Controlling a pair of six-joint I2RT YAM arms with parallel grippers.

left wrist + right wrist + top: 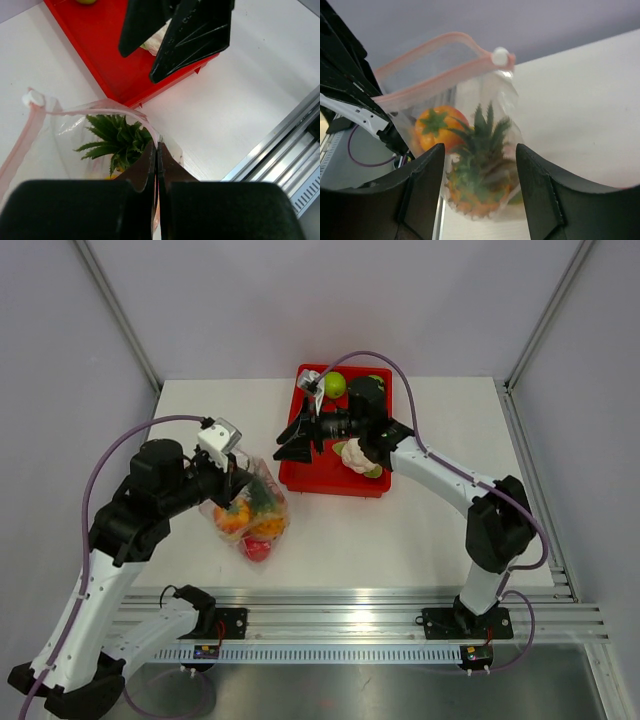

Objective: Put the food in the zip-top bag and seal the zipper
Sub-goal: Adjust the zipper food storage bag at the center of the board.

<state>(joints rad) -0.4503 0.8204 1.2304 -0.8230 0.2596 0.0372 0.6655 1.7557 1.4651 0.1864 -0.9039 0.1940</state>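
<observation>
At lower centre, the zip-top bag (470,95) blurred its food (480,182). The left gripper (156,147) pinched its rim; the right gripper (479,152) gaped, holding nothing.

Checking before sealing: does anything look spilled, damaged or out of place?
Nothing spilled or damaged. The zip-top bag, pinched at its mouth by the left end effector, gapes unsealed, while the cauliflower and a green fruit lie outside it in the red tray.

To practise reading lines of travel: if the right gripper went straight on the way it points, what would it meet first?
Most likely the zip-top bag, straight ahead of the right gripper, with the pineapple inside; how far off is unclear.
</observation>
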